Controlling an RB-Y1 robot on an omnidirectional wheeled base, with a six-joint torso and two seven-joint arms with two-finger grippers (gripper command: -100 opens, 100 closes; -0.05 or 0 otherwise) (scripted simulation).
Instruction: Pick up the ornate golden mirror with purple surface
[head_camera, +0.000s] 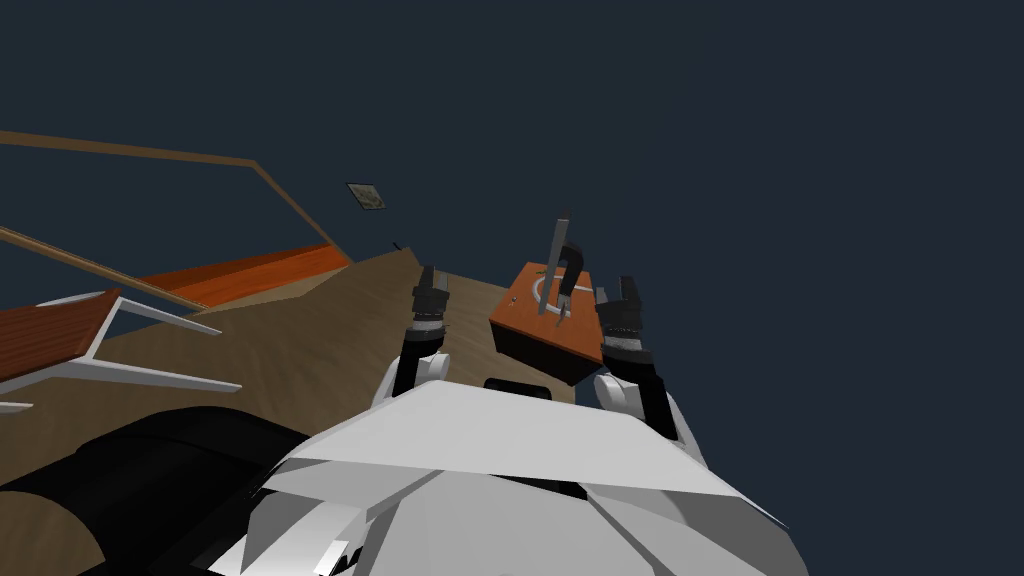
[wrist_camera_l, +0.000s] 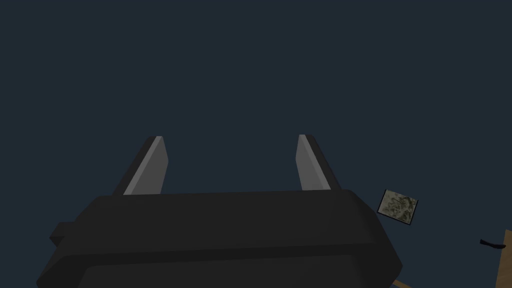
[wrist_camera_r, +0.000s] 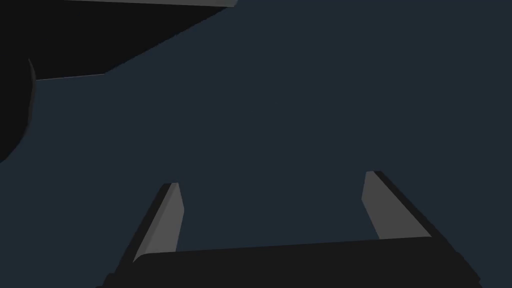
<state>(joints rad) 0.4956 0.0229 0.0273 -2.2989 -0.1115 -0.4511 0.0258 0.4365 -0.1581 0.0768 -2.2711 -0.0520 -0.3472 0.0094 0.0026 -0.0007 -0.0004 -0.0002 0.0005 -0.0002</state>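
Observation:
A small orange-brown stand (head_camera: 520, 325) sits just ahead of me, between my two hands. On its top are a thin grey upright slab (head_camera: 553, 268), a dark arched object (head_camera: 573, 266) and a white ring (head_camera: 541, 290). Nothing on it shows gold or purple from here. My left gripper (head_camera: 430, 280) (wrist_camera_l: 229, 137) is raised to the left of the stand, open and empty, facing a dark blue wall. My right gripper (head_camera: 612, 292) (wrist_camera_r: 271, 178) is at the stand's right edge, open with nothing between its fingers.
A dark blue wall rises well beyond the stand, with a small framed picture (head_camera: 366, 196) (wrist_camera_l: 398, 206) on it. Wooden floor (head_camera: 300, 340) stretches to the left. A brown table with white legs (head_camera: 60, 335) and a low orange surface (head_camera: 250, 275) lie at the far left.

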